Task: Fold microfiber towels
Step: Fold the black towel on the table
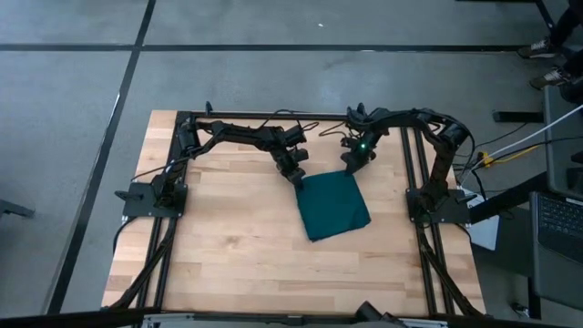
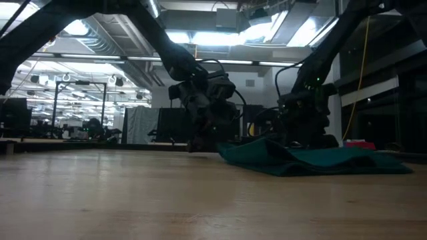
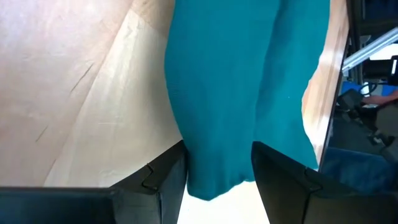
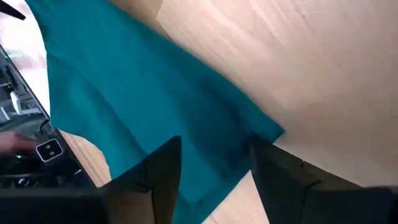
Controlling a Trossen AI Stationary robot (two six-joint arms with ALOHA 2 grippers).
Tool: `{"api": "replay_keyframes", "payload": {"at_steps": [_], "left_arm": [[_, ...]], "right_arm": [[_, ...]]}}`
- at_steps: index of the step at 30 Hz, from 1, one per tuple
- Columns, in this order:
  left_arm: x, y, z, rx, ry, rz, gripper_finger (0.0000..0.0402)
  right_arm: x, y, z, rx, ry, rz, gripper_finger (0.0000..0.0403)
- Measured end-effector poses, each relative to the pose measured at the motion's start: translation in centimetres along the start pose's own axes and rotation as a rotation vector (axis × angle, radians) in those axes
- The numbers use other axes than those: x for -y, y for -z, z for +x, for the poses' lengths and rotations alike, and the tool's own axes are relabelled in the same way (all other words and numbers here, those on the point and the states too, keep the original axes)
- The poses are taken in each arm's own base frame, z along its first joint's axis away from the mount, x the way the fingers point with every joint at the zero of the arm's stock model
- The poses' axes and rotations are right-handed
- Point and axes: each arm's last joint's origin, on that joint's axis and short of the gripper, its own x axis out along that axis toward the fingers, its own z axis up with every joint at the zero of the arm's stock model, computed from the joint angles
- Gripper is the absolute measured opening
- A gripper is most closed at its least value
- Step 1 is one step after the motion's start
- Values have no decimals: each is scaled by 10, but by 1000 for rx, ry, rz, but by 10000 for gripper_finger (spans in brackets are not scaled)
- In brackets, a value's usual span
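Note:
The dark teal-green microfiber towel (image 1: 334, 205) lies folded on the wooden table, right of its middle, with a raised fold in the low view (image 2: 307, 159). My left gripper (image 1: 296, 176) is open at the towel's far left corner, which lies between its two fingers in the left wrist view (image 3: 217, 155). My right gripper (image 1: 351, 162) is open at the towel's far right corner, its fingers on either side of the cloth edge (image 4: 214, 149). I cannot tell whether any finger touches the cloth. The white tag does not show.
The bare wooden tabletop (image 1: 228, 237) spreads to the left of and nearer than the towel. Black frame rails (image 1: 421, 200) and arm bases stand along the table's left and right sides. Cables and a desk with a laptop (image 1: 556, 219) lie beyond the right edge.

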Motion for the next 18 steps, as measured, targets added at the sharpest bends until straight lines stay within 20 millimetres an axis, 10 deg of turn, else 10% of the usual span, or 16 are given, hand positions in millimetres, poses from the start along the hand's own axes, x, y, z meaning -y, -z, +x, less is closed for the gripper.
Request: {"api": "replay_keyframes", "payload": {"at_steps": [18], "left_arm": [[0, -1, -1, 0, 13, 40, 173]], "right_arm": [[-16, -29, -48, 68, 22, -65, 215]]}}
